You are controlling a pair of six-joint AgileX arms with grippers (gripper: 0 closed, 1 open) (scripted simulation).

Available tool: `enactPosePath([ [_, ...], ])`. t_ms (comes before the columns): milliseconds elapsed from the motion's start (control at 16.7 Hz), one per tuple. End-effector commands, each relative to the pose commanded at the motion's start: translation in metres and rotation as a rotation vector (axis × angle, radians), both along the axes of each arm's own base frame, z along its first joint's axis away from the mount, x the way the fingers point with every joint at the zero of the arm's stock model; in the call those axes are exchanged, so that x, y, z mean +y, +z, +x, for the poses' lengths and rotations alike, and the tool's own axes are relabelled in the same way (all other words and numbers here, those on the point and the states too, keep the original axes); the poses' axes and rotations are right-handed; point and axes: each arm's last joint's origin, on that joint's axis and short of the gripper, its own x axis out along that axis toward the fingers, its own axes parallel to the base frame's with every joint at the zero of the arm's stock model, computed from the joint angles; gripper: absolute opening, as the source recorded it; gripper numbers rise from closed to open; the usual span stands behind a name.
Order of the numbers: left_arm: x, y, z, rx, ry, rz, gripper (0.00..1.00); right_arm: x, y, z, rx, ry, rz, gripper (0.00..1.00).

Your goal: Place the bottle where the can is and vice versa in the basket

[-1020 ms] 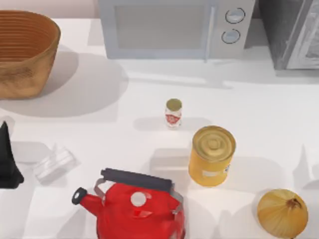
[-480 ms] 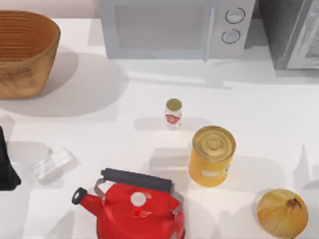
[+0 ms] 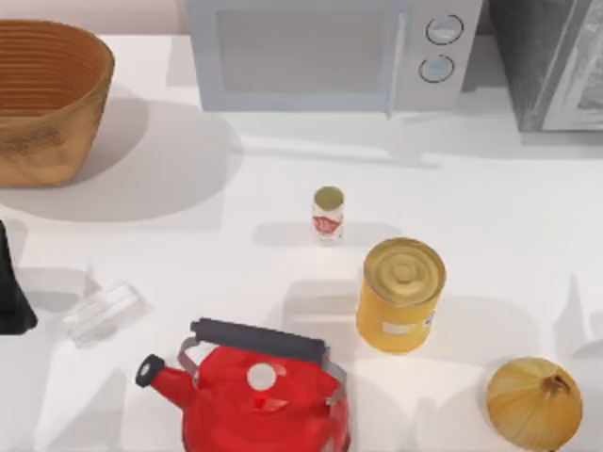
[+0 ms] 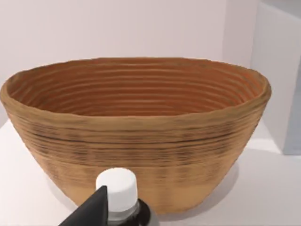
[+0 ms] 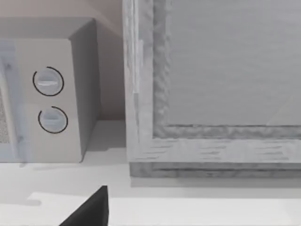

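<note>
Two rigid cylinders await: bottle (image 3: 328,214) at centre looks light and tippy, so I'd pinch its label; can (image 3: 400,294) heavier, grip mid-wall. Fingers' state: cannot tell.

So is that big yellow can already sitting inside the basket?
No, in the top view the can stands on the table near the kettle, far from the basket in the back left corner.

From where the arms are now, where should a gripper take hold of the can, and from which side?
Grip the can around its smooth yellow side wall, coming down from above. It stands upright with its ribbed gold top up. The bottle behind it and the kettle to its left stand apart from it, so fingers probably fit either side.
</note>
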Motion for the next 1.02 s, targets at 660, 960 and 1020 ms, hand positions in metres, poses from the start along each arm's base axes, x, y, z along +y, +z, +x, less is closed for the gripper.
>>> enactPosePath([
  [660,0.034,-0.041,0.043,0.12,-0.008,-0.002,1.0,0.0,0.0,0.0,0.0,0.0,0.0,1.0],
  [960,0.048,-0.063,0.047,0.152,-0.01,-0.01,1.0,0.0,0.0,0.0,0.0,0.0,0.0,1.0],
  [1020,0.049,-0.066,0.048,0.156,-0.01,-0.012,1.0,0.0,0.0,0.0,0.0,0.0,0.0,1.0],
])
